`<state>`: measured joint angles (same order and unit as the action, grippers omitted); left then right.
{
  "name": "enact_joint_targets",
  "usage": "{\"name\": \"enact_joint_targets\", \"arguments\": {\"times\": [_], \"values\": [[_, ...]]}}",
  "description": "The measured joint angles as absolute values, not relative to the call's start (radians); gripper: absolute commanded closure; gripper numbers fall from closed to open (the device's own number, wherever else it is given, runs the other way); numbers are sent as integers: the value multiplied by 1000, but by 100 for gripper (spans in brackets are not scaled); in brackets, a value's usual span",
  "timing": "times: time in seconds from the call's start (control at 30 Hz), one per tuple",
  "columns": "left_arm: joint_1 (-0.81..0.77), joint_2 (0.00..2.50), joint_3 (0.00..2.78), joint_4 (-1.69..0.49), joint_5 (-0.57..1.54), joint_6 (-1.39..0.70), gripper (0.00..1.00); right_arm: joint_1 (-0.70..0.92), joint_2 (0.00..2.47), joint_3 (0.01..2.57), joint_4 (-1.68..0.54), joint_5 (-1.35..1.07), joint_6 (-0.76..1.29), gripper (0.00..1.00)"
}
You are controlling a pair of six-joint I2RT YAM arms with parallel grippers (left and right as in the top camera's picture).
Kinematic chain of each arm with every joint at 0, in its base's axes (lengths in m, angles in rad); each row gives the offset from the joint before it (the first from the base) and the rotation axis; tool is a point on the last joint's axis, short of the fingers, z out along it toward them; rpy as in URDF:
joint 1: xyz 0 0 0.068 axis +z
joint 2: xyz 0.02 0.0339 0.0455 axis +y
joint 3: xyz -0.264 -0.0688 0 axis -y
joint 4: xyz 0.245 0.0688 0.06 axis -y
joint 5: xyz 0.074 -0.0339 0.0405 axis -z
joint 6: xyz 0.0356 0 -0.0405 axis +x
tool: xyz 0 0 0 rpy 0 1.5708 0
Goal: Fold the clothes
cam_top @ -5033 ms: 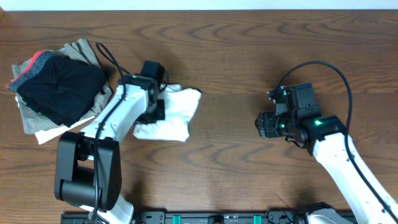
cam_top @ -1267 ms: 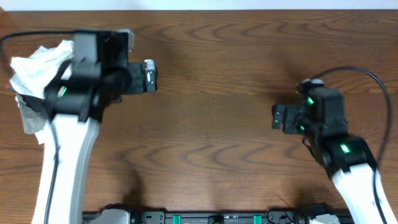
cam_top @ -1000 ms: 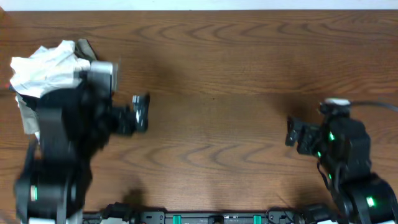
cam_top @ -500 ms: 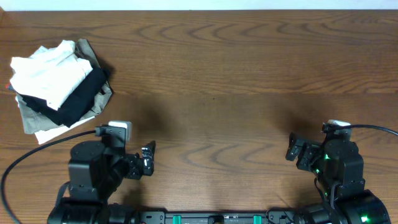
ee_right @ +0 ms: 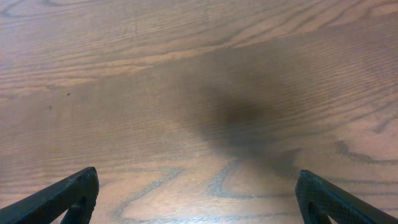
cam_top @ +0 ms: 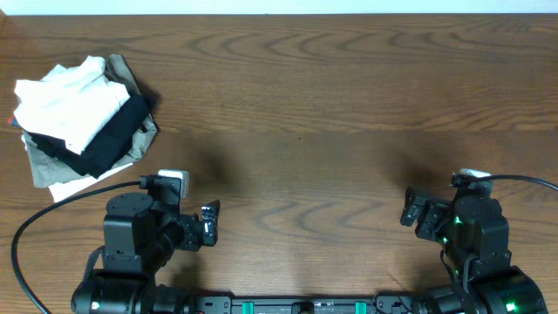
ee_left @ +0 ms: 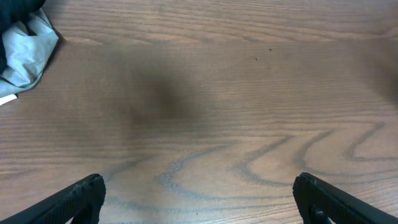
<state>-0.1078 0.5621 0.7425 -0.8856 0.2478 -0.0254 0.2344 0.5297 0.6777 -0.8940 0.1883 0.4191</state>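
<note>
Take note: left claw [ee_left: 199,198] and right claw [ee_right: 198,194] both spread, empty; the white garment [cam_top: 65,94], heaped loosely atop the black garment [cam_top: 115,139], may slump unfolded.

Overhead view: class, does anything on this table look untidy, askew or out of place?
Yes. The white garment sits rumpled and crooked on top of the pile at the far left of the table. Its edges do not line up with the black garment or the khaki cloth beneath. Nothing looks spilled or damaged.
</note>
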Motion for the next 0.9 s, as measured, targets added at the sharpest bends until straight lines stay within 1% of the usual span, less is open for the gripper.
{"name": "enact_joint_targets", "arguments": {"times": [0.3, 0.47, 0.9], "values": [[-108, 562, 742, -886, 248, -25, 2, 234, 526, 677, -900, 188, 422, 1], [-108, 562, 742, -886, 248, -25, 2, 234, 482, 662, -909, 188, 422, 1], [-108, 564, 742, -886, 248, -25, 2, 139, 108, 459, -934, 189, 422, 1]]}}
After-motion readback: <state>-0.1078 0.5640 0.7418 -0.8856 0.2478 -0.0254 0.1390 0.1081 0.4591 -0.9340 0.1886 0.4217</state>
